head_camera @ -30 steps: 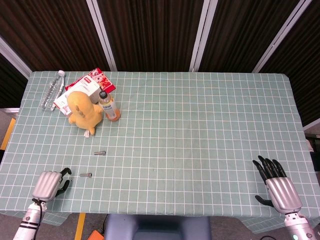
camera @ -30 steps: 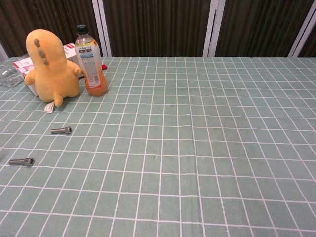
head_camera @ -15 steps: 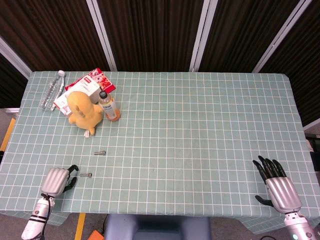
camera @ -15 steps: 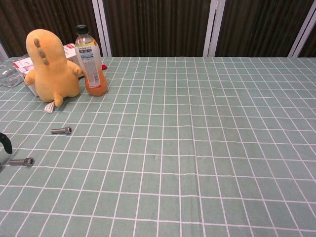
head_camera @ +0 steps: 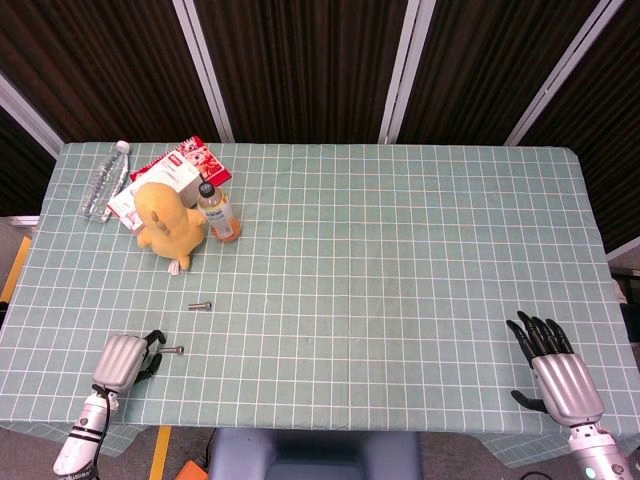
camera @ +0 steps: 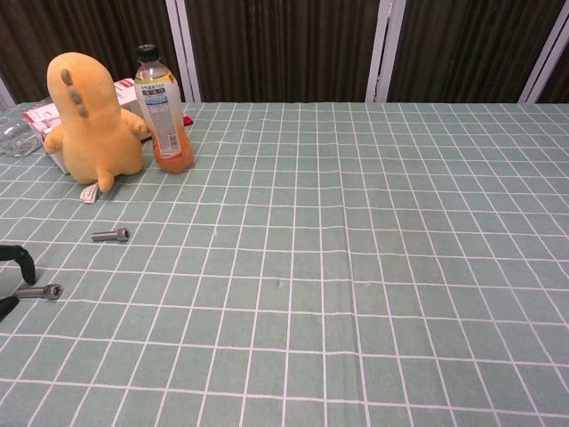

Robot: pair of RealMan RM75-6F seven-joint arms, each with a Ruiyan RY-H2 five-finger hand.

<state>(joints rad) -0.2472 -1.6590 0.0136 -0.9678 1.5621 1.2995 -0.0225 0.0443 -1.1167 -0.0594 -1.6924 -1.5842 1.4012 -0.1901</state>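
The left hand [head_camera: 124,360] has slid along the bench [head_camera: 400,260] to the near bolt [head_camera: 172,350], fingers apart around its shank end, nothing gripped, so a pinch looks close. In the chest view only its fingertips [camera: 21,258] show; contact is unclear. The right hand [head_camera: 556,375] rests spread, well away.

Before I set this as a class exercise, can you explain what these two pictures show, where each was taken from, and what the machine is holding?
It is a two-armed robot with human-like hands. One picture looks down from its head, the other forward from its chest. On the green checked tablecloth lie two small steel bolts: the nearer bolt and the farther bolt. Behind them stand a yellow plush toy and an orange drink bottle, with a clear water bottle and printed boxes. The left hand is beside the nearer bolt, holding nothing. The right hand rests open.
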